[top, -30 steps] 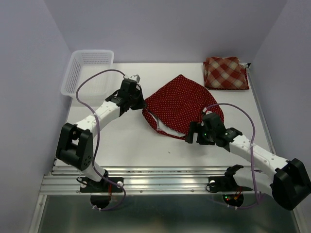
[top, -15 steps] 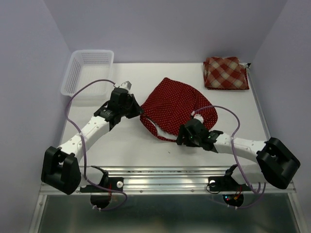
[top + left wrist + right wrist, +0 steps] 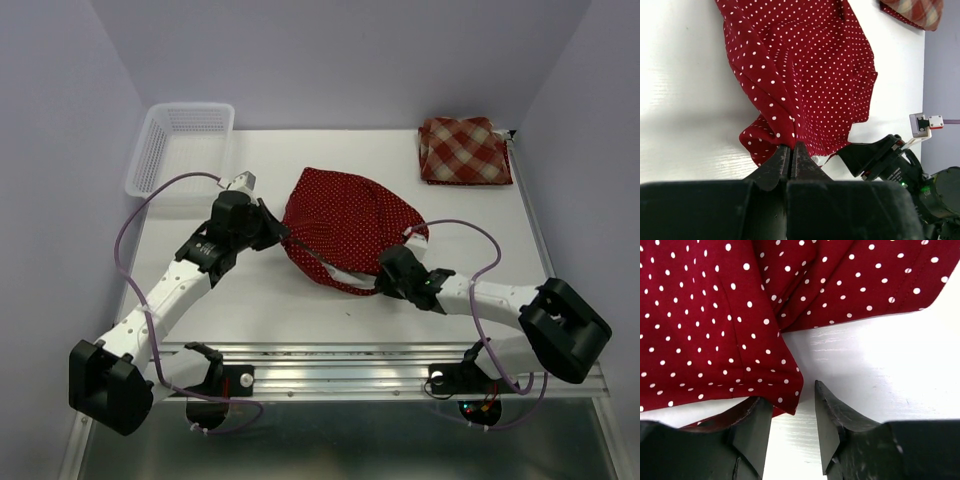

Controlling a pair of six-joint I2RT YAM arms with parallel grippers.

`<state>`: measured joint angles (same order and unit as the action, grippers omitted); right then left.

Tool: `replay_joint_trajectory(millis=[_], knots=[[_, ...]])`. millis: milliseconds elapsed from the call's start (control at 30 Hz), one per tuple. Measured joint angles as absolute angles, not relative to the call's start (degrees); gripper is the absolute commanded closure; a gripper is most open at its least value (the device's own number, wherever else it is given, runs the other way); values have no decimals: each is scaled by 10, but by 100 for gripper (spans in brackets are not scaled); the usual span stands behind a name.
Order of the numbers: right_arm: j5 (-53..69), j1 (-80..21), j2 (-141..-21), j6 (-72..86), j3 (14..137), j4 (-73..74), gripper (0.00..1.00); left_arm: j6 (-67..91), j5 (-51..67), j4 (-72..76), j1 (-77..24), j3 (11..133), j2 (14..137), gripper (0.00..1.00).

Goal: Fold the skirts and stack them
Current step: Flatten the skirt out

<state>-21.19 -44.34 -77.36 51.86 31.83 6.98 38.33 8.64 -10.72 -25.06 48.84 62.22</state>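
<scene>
A dark red polka-dot skirt (image 3: 345,225) lies bunched mid-table. My left gripper (image 3: 278,232) is shut on its left edge; in the left wrist view the jaws (image 3: 791,147) pinch a fold of the skirt (image 3: 815,65). My right gripper (image 3: 385,275) sits at the skirt's near right hem. In the right wrist view its jaws (image 3: 792,400) stand apart, and a corner of the skirt (image 3: 715,315) drapes over the left finger (image 3: 752,425) into the gap. A plaid skirt (image 3: 464,150) lies folded at the back right.
A white mesh basket (image 3: 180,145) stands at the back left corner. Purple cables loop over both arms. The table's metal rail (image 3: 330,365) runs along the near edge, and walls close in on both sides.
The left gripper has dragged the polka-dot skirt leftward while its arm swung out to the left. The right arm has lowered and reached to the skirt's near hem.
</scene>
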Motion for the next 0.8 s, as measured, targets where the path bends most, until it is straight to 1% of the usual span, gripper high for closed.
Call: replay_joint_trajectory(millis=[133,167,200,233,300,333,433,800], knots=[[-199,-443,-764,507,305,59,70,394,72,-120,-251,487,622,100],[-196,-443,-755,505,297,55,70,396,69,-121,-251,487,622,100],[-193,-443,-747,504,290,55,69,397,67,-123,-251,487,621,100],[-194,-443,-740,502,284,56,63,399,65,-124,-251,487,621,100],[-195,-443,-733,492,281,58,53,402,61,-128,-251,487,615,100],[-194,-443,-732,483,282,56,45,403,60,-129,-251,487,609,100],[-180,-443,-735,453,295,59,42,408,58,-131,-251,487,592,100],[-96,-443,-739,397,304,35,42,419,57,-132,-251,453,567,100]])
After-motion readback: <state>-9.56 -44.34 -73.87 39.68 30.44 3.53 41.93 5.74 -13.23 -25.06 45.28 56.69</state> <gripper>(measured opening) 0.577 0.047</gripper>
